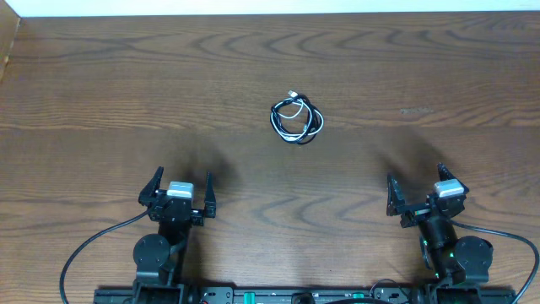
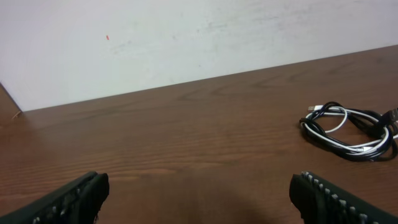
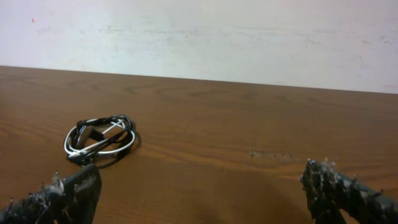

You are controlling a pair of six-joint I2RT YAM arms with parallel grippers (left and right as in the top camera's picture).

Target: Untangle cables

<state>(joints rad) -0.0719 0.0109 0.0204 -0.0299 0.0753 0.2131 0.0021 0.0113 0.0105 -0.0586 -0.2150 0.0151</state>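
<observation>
A thin black cord and a white cord lie coiled together in one small bundle (image 1: 297, 119) on the wooden table (image 1: 110, 93), near its middle. The bundle also shows at the right of the left wrist view (image 2: 349, 132) and at the left of the right wrist view (image 3: 100, 140). My left gripper (image 1: 178, 189) is open and empty at the near left, well short of the bundle. My right gripper (image 1: 416, 194) is open and empty at the near right, also far from it. Both sets of fingers (image 2: 199, 194) (image 3: 200, 193) hover over bare wood.
A white wall (image 2: 155, 37) runs along the table's far edge. A small scuff (image 3: 271, 155) marks the wood right of the bundle. Thick black arm wires (image 1: 84, 249) trail at the near edge by both arm bases.
</observation>
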